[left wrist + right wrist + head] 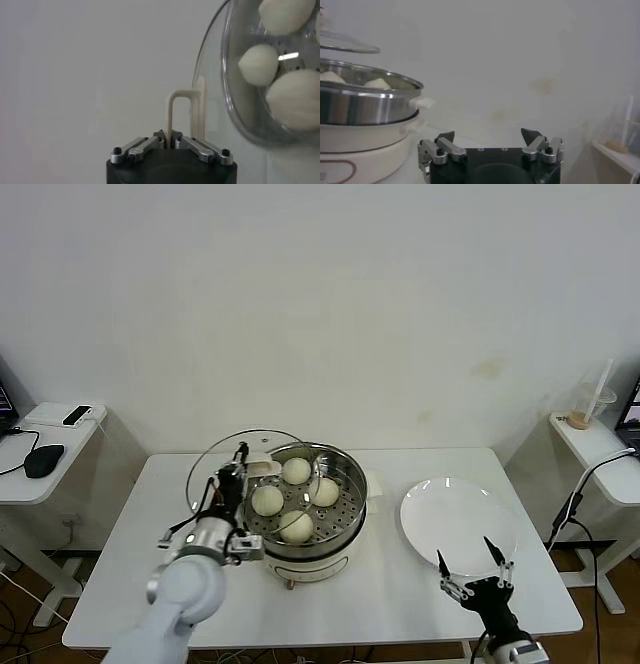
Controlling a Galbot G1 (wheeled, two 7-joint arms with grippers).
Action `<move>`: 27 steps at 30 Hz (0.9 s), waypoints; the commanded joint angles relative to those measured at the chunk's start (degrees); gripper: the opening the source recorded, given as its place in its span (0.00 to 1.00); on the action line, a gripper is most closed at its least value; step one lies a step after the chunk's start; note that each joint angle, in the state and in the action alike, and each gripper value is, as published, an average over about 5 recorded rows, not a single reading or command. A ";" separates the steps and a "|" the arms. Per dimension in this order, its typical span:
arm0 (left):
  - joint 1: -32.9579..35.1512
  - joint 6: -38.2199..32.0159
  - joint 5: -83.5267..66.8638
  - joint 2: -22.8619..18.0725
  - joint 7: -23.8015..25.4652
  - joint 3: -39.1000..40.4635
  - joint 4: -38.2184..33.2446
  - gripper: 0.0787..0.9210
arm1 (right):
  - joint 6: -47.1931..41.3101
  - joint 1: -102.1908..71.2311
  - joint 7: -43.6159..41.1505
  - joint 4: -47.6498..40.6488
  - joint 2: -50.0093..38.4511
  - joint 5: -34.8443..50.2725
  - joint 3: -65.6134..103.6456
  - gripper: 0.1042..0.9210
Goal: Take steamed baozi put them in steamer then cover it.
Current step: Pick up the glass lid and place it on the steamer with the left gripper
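All four buns (296, 526) sit in the steamer (345, 529); your left gripper (240, 471), clamped on the lid (215, 459) handle, must lower it; right gripper (476, 569) gapes idle

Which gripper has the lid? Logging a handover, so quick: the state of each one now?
Left gripper: shut on the lid's handle, lid tilted over the steamer.
Right gripper: open, holding nothing, near the plate.
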 commanded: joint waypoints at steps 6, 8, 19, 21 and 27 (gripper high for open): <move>-5.53 2.47 5.69 -8.27 3.89 7.80 4.15 0.08 | -0.12 -0.36 -0.14 -0.30 0.76 -1.73 -1.63 0.88; -5.63 2.34 5.98 -8.85 3.62 8.21 4.99 0.08 | -0.16 -0.50 -0.17 -0.16 0.72 -1.56 -1.57 0.88; -4.30 1.27 7.46 -9.42 2.75 9.09 6.99 0.08 | -0.08 -0.47 -0.23 -0.30 0.44 -1.24 -1.38 0.88; -4.23 1.14 7.52 -9.47 2.68 8.82 7.25 0.08 | -0.07 -0.43 -0.24 -0.39 0.46 -1.27 -1.49 0.88; -4.18 0.92 7.52 -9.70 2.56 8.36 7.51 0.08 | -0.11 -0.47 -0.34 -0.32 0.35 -1.30 -1.58 0.88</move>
